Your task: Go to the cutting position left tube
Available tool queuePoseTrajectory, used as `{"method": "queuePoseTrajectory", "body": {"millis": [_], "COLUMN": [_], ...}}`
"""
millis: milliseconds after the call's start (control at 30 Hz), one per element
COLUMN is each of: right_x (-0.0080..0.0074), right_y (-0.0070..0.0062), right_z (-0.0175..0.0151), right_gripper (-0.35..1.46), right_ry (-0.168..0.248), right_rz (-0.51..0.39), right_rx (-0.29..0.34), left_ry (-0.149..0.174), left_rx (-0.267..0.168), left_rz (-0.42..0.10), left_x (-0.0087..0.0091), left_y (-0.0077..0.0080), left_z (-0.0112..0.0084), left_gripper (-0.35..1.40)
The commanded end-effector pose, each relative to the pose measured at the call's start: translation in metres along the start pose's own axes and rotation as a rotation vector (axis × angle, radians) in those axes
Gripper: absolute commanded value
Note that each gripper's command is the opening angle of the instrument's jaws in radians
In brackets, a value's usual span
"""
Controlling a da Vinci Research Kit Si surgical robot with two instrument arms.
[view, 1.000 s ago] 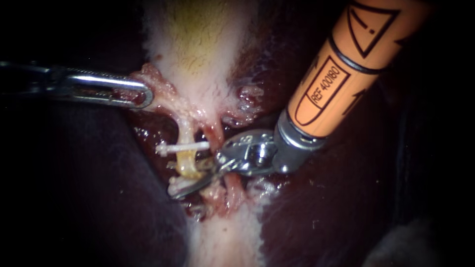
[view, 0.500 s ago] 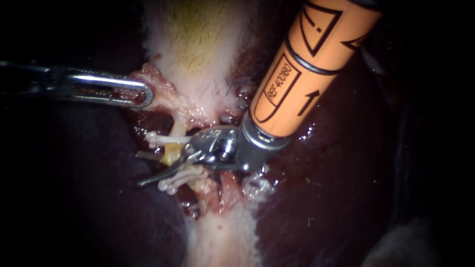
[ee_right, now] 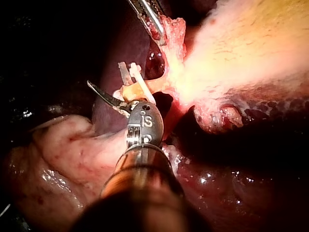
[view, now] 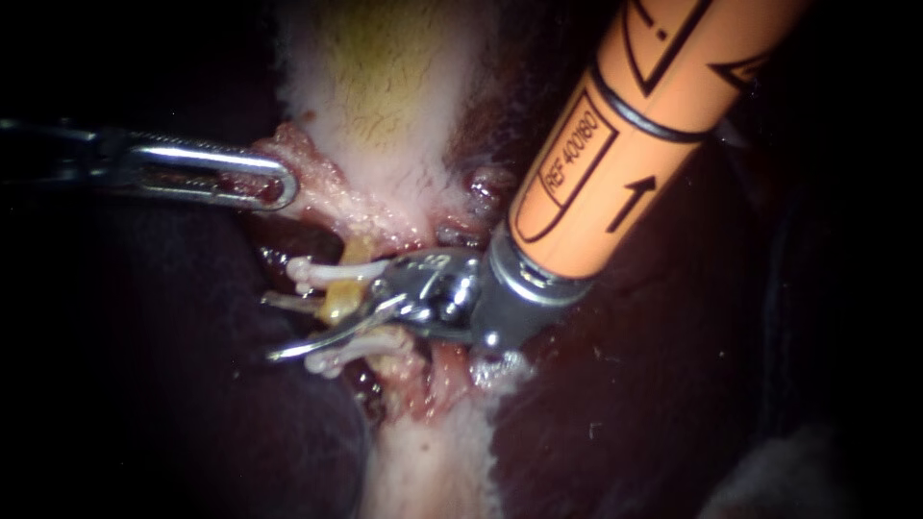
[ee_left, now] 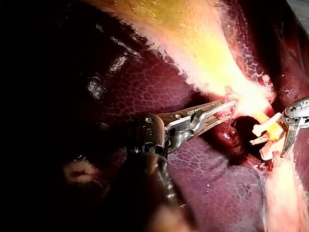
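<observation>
Our left instrument point(view: 276, 188) grips the gallbladder point(view: 385, 86) edge; our right instrument's point(view: 281, 329) jaws stand open astride the left tube point(view: 336, 300), between clips point(view: 317, 273).

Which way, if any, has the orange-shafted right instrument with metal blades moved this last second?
Yes. Against the steady silver left instrument gripping tissue, the right instrument has slid toward the view's left; its open blades now straddle the yellowish tube between white clips.

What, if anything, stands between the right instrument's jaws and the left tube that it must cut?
Nothing visible does. The right instrument has its open jaws one on each side of the yellow left tube, between the two white clips. The left instrument, shut on tissue at the gallbladder's edge, is well aside.
</observation>
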Motion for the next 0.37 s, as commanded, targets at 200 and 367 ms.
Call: {"method": "queuePoseTrajectory", "body": {"millis": [200,367], "right_x": [-0.0001,-0.0001], "right_y": [0.0001,0.0001], "right_z": [-0.0002,-0.0002], "right_gripper": [1.40,1.40], "right_ry": [-0.002,-0.002], "right_rz": [-0.001,-0.001], "right_rx": [0.001,0.001], "left_ry": [0.000,0.000], "left_rx": [0.000,0.000], "left_rz": [0.000,0.000], "left_x": [0.0000,0.0000], "left_y": [-0.0001,-0.0001], "left_z": [0.0000,0.0000], "left_gripper": [-0.35,-0.35]}}
